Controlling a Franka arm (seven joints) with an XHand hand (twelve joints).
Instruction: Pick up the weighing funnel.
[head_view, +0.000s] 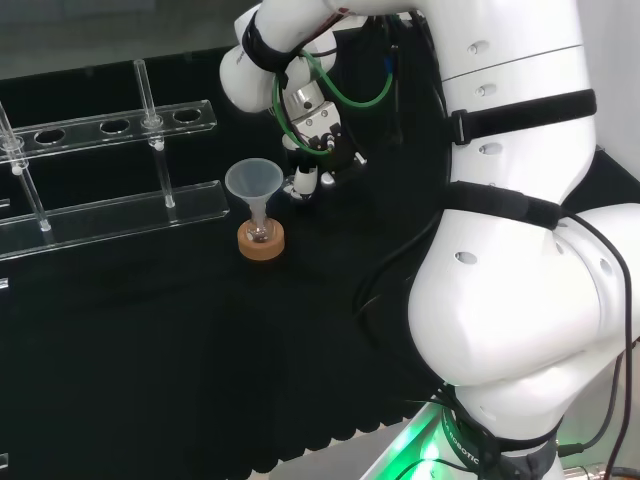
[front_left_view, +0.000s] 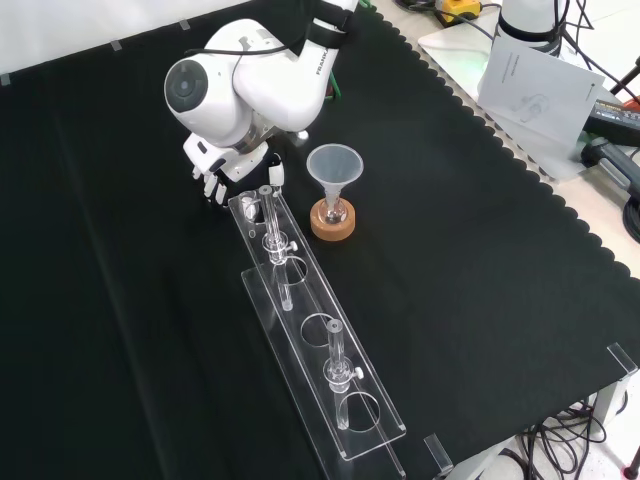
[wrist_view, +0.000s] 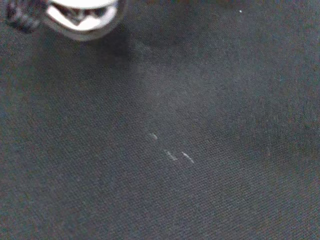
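The hand (head_view: 312, 165) hangs low over the black cloth, just to the right of the funnel (head_view: 249, 182) in the head view. In the front view the hand (front_left_view: 226, 168) sits under the arm's white link, at the far end of the tube rack, its fingers (front_left_view: 211, 186) pointing down at the cloth, relaxed, with nothing seen between them. The wrist view shows cloth close up with a few faint glints (wrist_view: 170, 153); whether they belong to a clear piece I cannot tell. A blurred white part of the hand (wrist_view: 82, 12) is in that view too.
The funnel (front_left_view: 333, 164) stands mouth up in a small flask on a cork ring (front_left_view: 332, 224). A long clear tube rack (front_left_view: 312, 335) with upright tubes runs from the hand toward the front view's bottom. Papers and cables (front_left_view: 530, 75) lie beyond the cloth's scalloped edge.
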